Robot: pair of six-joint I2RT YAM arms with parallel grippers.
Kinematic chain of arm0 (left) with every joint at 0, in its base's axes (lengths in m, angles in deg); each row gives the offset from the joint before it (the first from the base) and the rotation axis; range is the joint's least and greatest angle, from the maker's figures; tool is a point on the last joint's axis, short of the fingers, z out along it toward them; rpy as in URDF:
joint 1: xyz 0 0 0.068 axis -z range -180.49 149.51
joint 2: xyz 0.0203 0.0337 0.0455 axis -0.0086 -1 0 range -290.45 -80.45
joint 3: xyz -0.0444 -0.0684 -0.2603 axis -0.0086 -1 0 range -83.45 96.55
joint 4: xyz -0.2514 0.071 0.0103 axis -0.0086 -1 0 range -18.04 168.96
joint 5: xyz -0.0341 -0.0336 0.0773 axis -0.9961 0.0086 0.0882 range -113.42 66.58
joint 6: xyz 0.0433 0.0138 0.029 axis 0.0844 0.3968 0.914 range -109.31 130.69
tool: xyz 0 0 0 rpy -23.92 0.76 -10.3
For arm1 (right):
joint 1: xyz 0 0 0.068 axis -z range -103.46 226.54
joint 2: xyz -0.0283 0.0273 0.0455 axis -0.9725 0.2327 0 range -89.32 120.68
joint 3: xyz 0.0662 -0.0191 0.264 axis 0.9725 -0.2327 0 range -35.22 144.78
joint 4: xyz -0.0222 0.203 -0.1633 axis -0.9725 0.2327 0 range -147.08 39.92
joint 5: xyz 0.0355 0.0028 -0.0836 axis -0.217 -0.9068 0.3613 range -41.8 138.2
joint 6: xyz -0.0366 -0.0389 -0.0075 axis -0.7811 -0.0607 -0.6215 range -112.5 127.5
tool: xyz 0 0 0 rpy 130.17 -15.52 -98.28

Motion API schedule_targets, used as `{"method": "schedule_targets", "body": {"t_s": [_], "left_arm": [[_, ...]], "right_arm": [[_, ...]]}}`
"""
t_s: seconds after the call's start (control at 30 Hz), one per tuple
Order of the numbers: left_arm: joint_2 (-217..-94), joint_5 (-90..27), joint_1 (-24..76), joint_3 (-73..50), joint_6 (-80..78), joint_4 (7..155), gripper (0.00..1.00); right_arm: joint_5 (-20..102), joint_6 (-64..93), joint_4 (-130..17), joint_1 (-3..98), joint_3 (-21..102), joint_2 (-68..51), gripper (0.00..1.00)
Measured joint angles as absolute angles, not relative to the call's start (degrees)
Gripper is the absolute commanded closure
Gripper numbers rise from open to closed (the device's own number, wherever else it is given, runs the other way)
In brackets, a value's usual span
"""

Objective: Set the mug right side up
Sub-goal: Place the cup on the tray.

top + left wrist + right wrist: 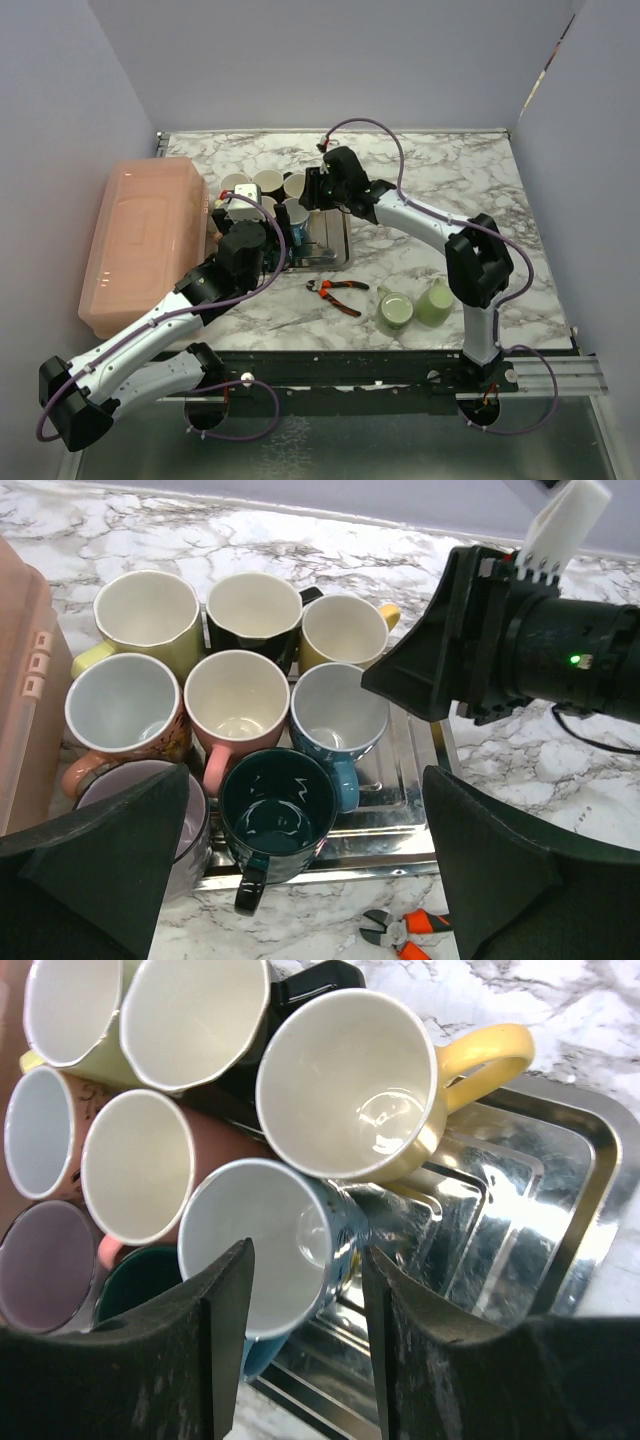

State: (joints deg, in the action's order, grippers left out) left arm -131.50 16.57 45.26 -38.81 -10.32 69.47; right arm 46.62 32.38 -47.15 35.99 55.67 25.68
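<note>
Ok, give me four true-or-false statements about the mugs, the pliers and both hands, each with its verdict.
1. The blue mug stands mouth up. True.
2. The pliers lie in the metal tray. False: they lie on the table, in front of the tray.
3. The left hand is open and empty. True.
4. The right hand is shut tight. False: its fingers stand apart, near the blue mug.

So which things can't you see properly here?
- Left wrist view: the lavender mug is mostly behind the left gripper finger; the pliers' handles run behind the other finger.
- Right wrist view: the dark teal mug is mostly behind the right gripper finger.
- Top view: the left arm covers both those mugs.
</note>
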Motion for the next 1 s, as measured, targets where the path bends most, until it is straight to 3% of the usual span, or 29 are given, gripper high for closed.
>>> {"method": "schedule_targets", "body": {"t_s": [0.43,0.5,0.63,0.73,0.83,0.93,1.0], "left_arm": [[-130.18,7.93,45.18,-38.81,-10.3,69.4,0.01],[-130.4,4.92,45.0,-38.81,-10.3,69.36,0.01],[-132.46,-1.44,44.96,-38.79,-10.3,69.4,0.01],[-135.54,-5.51,44.96,-38.79,-10.35,69.53,0.01],[-139.47,-9.79,44.94,-38.79,-10.5,69.84,0.01],[-142.6,-13.07,44.96,-38.77,-10.54,69.88,0.01],[-143.5,-13.53,44.96,-38.77,-10.54,69.86,0.01]], "right_arm": [[59.31,36.27,-32.55,35.99,43.3,-2.56,0.44],[62.57,37.76,-27.41,35.99,39.96,-7.48,0.38],[71.14,43.97,-13.88,35.99,33.86,-15.67,0.17],[77.06,50.44,-4.26,36.05,31.3,-19.0,0.13],[80.3,54.87,1.84,36.49,28.85,-21.68,0.14],[79.99,56.38,5.05,36.53,27.06,-23.72,0.31],[77.87,55.7,5.62,36.55,26.84,-24.81,0.36]]}}
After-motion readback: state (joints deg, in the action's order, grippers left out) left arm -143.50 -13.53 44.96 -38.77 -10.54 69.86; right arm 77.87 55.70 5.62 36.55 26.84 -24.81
